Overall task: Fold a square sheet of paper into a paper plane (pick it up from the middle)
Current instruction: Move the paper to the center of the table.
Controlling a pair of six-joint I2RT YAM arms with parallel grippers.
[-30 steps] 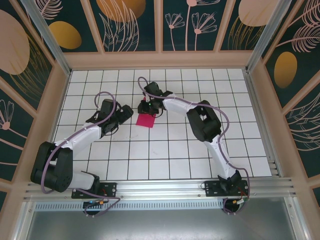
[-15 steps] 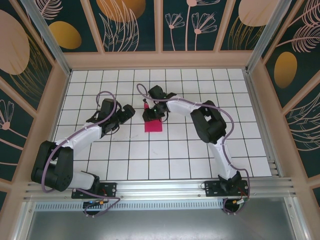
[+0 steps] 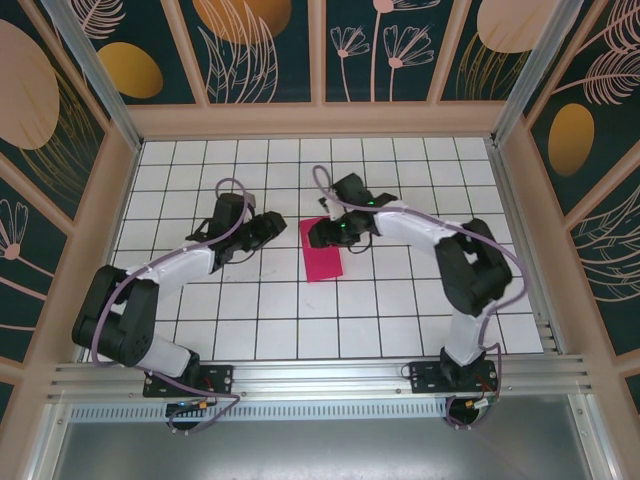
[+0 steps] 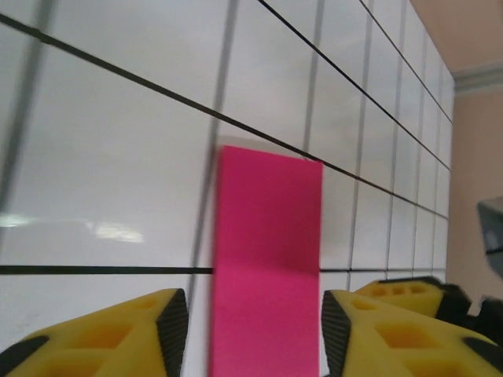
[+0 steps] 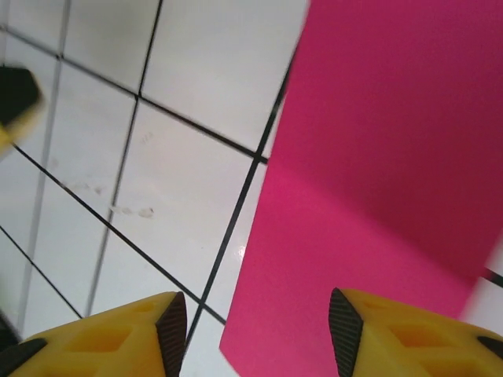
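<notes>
The square sheet of paper (image 3: 321, 250) lies flat on the white gridded table (image 3: 400, 300) as a narrow magenta-pink rectangle, about one square wide and two long. My left gripper (image 3: 272, 227) sits just left of it, open. In the left wrist view the paper (image 4: 267, 259) runs between the yellow fingers (image 4: 169, 326) with a gap on each side of the left gripper (image 4: 254, 330). My right gripper (image 3: 320, 234) hovers over the paper's far end, open. In the right wrist view the paper (image 5: 377, 181) lies under the right gripper (image 5: 257, 334), untouched. A paper plane is out of view.
Wooden walls (image 3: 320, 120) with dark floral panels fence the table on three sides. The metal rail (image 3: 320, 375) with both arm bases runs along the near edge. Bare tiles stretch right of and in front of the paper.
The right gripper carried the paper right and nearer, then opened and let it go; it now lies flat. The left arm moved right toward the paper and its jaws narrowed.
</notes>
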